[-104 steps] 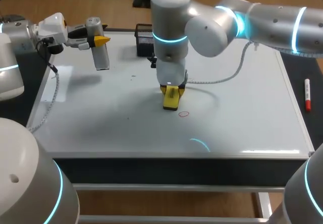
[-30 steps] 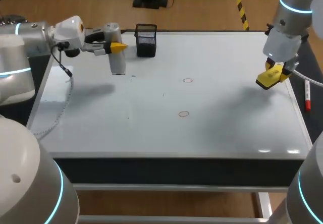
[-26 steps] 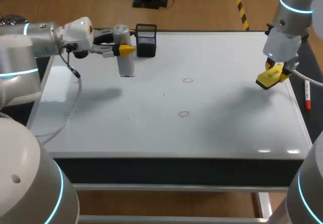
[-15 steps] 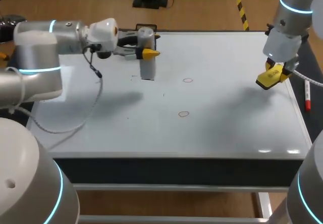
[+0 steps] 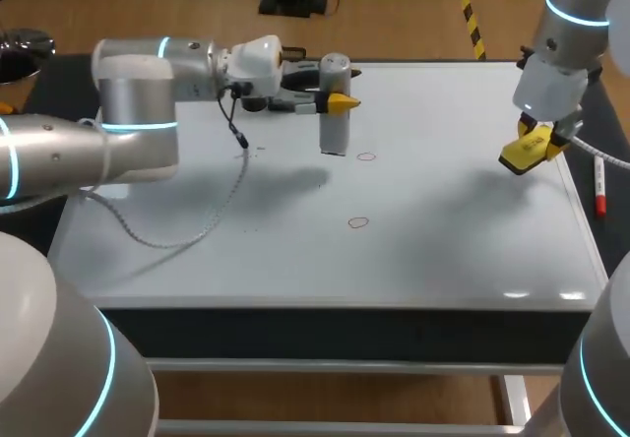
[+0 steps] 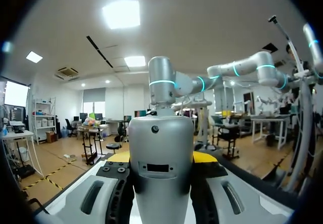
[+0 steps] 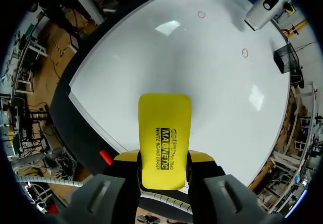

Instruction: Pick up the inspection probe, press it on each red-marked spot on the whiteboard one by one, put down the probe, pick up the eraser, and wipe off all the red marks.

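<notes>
Pinched upright in left tool [image 5: 333,100], smooth grey dome-topped probe [image 5: 335,134] near tabletop's [image 5: 295,255] far edge; clamped in right tool [image 5: 539,134], flat yellow eraser [image 5: 520,156].

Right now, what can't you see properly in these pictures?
- Probe tip: in the left wrist view the probe's own body hides it. In the head view it is too small to tell if it touches the whiteboard.
- Red marks: the left wrist view shows none, because the probe blocks the way.
- Eraser underside: it faces away in the right wrist view and is too small in the head view.
</notes>
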### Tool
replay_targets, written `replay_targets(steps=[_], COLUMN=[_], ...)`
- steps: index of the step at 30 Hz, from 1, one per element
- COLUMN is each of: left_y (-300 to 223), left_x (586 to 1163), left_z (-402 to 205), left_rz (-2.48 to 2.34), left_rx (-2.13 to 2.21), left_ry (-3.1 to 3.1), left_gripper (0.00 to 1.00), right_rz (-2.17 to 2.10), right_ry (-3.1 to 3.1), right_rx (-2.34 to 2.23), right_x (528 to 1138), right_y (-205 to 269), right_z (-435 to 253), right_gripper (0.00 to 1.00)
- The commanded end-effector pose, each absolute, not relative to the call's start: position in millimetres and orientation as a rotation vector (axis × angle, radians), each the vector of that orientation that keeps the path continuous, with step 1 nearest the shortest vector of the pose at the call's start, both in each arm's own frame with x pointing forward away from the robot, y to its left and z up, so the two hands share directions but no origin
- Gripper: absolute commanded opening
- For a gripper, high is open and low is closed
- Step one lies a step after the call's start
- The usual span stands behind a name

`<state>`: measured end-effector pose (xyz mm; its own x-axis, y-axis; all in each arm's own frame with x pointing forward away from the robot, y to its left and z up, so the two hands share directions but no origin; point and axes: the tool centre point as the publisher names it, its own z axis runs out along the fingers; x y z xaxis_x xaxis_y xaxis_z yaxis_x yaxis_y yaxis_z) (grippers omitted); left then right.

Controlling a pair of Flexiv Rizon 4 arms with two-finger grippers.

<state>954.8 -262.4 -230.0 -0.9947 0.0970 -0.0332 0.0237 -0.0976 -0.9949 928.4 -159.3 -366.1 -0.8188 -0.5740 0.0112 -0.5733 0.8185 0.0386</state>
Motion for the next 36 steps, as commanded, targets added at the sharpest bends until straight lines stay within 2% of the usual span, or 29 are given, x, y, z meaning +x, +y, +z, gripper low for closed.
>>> replay_targets(steps=[1,11,36], left_y=[-285,-311,-323], left_x=[966,975,987], left_z=[-238,-253,-277], left_rz=[2.282,2.271,2.250], left_rx=[-0.159,-0.188,-0.178], left_ry=[-2.052,-2.025,-2.035], left_gripper=[0.00,0.00,0.00], right_rz=[-0.047,-0.047,-0.047], right_ry=[-2.971,-2.971,-2.971], right_rx=[0.940,0.940,0.940], right_x=[929,929,929], right_y=[-160,-160,-160], right_z=[-366,-366,-366], right_gripper=[0.00,0.00,0.00])
